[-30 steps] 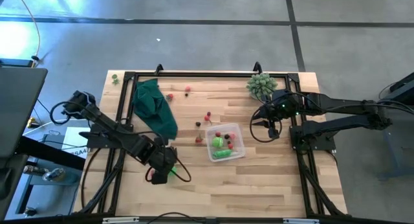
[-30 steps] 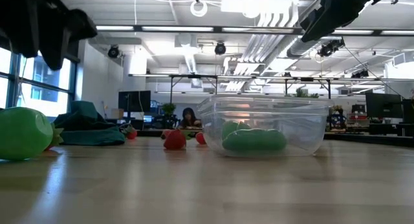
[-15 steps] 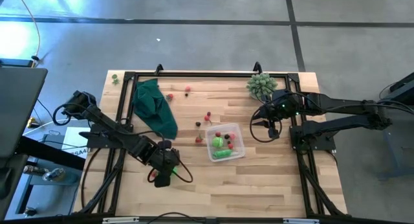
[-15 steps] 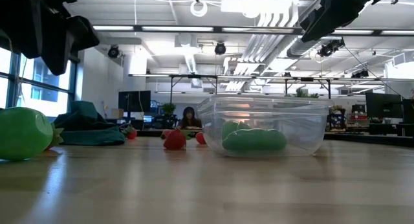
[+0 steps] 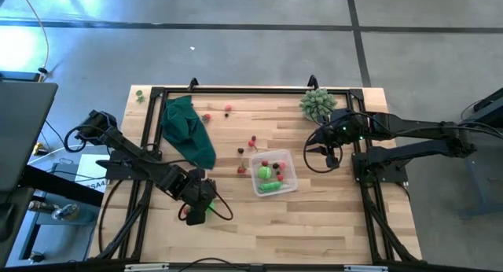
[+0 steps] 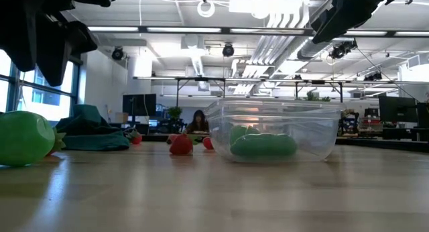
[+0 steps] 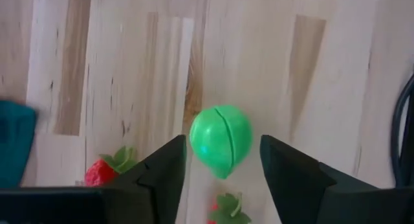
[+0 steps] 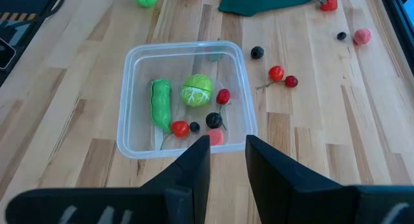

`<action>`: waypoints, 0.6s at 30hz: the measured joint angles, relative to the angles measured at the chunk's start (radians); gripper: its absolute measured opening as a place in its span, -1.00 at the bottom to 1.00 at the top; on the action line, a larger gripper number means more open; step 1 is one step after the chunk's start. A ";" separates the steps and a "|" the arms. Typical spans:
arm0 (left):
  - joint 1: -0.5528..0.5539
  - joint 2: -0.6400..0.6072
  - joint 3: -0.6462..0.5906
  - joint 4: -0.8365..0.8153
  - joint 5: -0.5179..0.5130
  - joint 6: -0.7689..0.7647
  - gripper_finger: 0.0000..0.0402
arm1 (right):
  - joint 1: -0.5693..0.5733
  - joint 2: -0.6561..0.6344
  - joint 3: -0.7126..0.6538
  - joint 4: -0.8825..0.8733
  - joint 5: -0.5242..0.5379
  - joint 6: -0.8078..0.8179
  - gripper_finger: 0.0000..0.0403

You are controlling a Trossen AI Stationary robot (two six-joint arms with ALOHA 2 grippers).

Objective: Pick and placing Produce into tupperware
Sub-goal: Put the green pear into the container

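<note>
Pale wooden counter (image 5: 236,225) carries the scene. On it, near the left front, lies a round green toy fruit (image 7: 220,140). The left gripper (image 7: 223,164) hangs directly above it, fingers spread and empty, the fruit centred in the gap between them; a straight descent looks likely to be enough. A strawberry (image 7: 102,173) lies just beside. The tupperware (image 8: 184,98), already holding several pieces, sits toward the right gripper (image 8: 226,156), which waits beside it, fingers parted around nothing.

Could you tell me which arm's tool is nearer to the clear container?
Right. The right tool hangs beside the clear container, on its right. The left tool is farther off to the left, over a green ball-shaped piece.
</note>
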 joint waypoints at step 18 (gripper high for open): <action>0.000 0.098 0.000 0.011 0.019 -0.003 0.38 | 0.000 0.001 0.000 0.000 0.000 0.000 -0.56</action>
